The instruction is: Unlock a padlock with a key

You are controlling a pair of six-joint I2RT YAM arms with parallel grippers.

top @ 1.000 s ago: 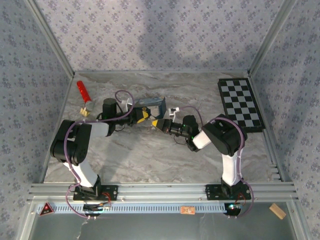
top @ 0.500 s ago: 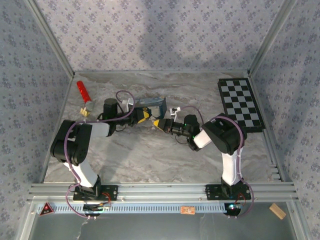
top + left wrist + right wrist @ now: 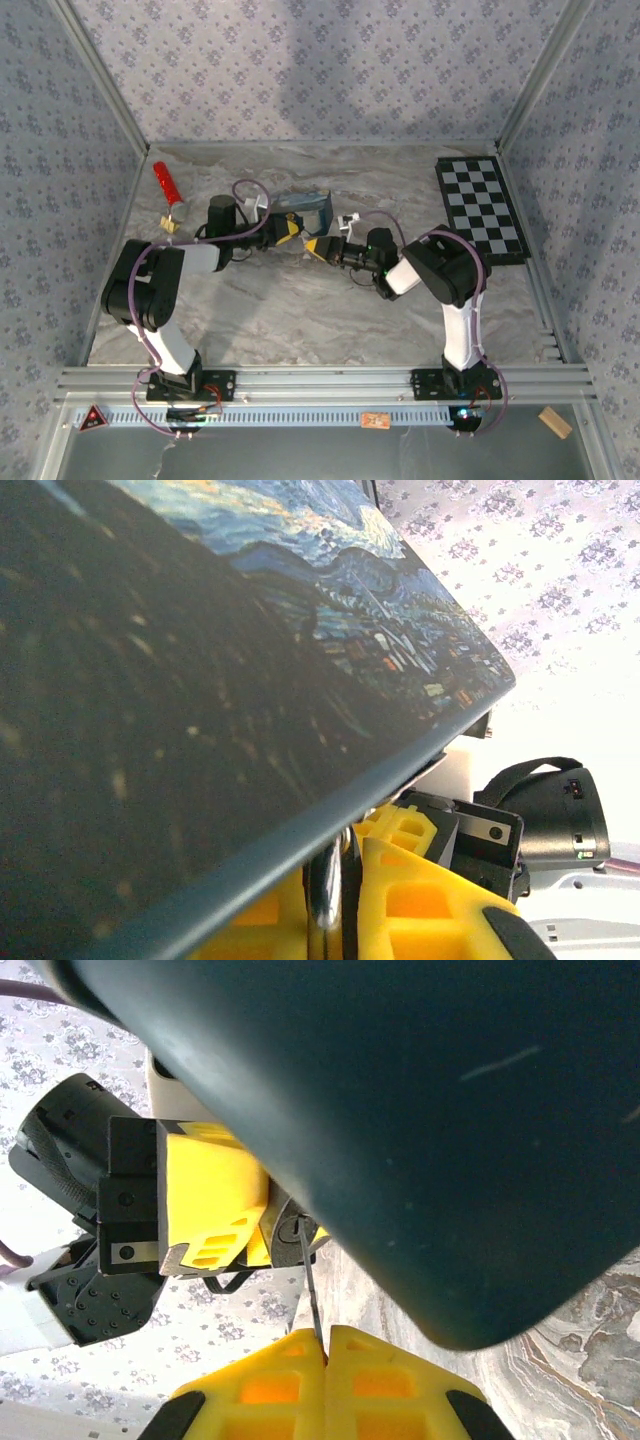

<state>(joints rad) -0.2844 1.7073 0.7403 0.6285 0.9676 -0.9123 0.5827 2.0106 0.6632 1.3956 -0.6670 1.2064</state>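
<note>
The padlock sits just off the 6 o'clock edge of the blue tin, toward 12 o'clock on the desk. The left jaws are clenched on what looks like its shackle. The right jaws grasp the key, reaching in from 4 o'clock. Its tip meets the lock's face, but I cannot tell whether it has entered the keyway.

Risks, as I judge them:
- A push slightly off-axis could pivot the thin key between the pads or skate it across the face.
- A lock held by 1 slim bar may swing or turn with the key instead of releasing.
- Either of the 2 wrists could nudge the tin.
</note>
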